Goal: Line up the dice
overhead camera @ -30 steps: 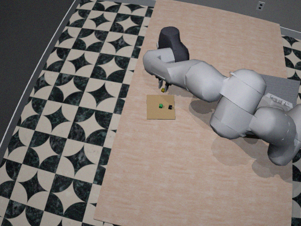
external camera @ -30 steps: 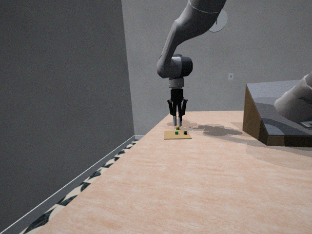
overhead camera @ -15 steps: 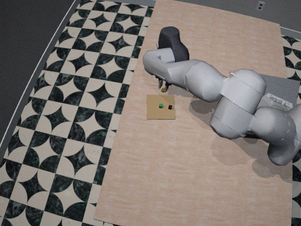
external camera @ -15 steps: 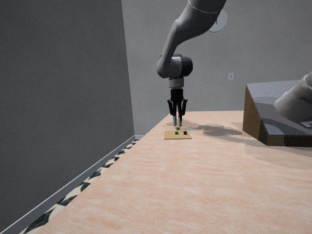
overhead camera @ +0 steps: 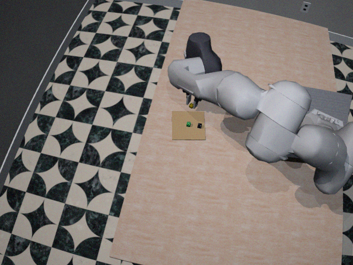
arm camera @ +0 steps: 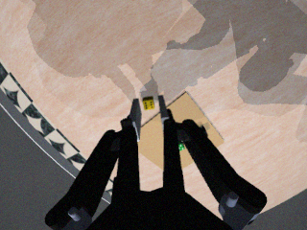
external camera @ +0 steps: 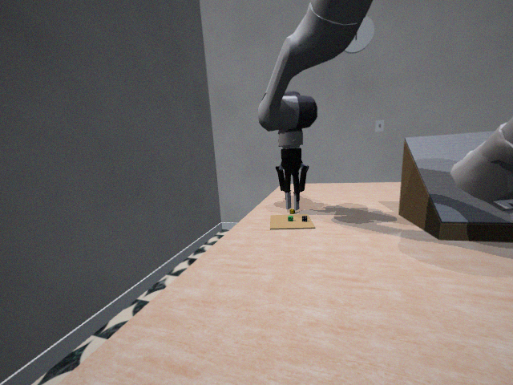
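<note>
The tan mat (overhead camera: 179, 134) (external camera: 281, 224) (arm camera: 187, 107) lies flat on the table. A green die (overhead camera: 188, 124) (external camera: 290, 218) (arm camera: 180, 147) sits near its middle. A black die (overhead camera: 199, 125) (external camera: 304, 218) sits on the mat's side toward the robot's base; the gripper hides it in the wrist view. A yellow die (overhead camera: 191, 105) (external camera: 292, 211) (arm camera: 148, 103) with dark pips lies on the table just off the mat's edge. My gripper (overhead camera: 191, 104) (external camera: 292, 208) (arm camera: 149, 104) is slightly open, pointing down just above the yellow die, with gaps on both sides. Pip counts are too small to read surely.
The table's edge (overhead camera: 146, 114) runs beyond the mat, away from the base, with the tiled floor below. A grey-topped sloped block (overhead camera: 330, 98) (external camera: 420, 194) stands on the base side. The arm reaches over the table between base and mat, casting shadows.
</note>
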{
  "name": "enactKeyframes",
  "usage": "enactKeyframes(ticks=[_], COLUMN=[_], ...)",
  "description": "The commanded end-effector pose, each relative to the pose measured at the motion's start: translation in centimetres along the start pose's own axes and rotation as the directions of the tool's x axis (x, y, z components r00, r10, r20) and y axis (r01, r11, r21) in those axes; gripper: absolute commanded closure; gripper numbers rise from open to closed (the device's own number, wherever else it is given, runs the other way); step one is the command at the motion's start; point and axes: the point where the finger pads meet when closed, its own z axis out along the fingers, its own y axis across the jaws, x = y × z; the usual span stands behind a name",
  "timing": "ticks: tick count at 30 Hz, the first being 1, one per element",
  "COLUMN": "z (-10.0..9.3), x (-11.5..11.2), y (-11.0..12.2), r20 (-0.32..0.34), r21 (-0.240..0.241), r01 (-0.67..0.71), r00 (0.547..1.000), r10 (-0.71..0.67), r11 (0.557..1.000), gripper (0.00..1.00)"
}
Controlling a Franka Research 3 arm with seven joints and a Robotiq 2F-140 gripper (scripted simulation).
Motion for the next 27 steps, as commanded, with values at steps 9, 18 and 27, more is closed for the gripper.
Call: enactKeyframes(ticks=[9,18,27], z=[1.4,1.5,1.5], x=[0.0,0.0,0.0], y=[-0.1,-0.1,-0.1], r20=[-0.001,-0.001,-0.001], r21=[0.003,0.003,0.003], r01=[0.008,0.008,0.008], r00=[1.000,1.000,1.000], r10=[-0.008,-0.008,-0.008], r11=[1.000,1.000,1.000], gripper=[0.81,0.81,0.81])
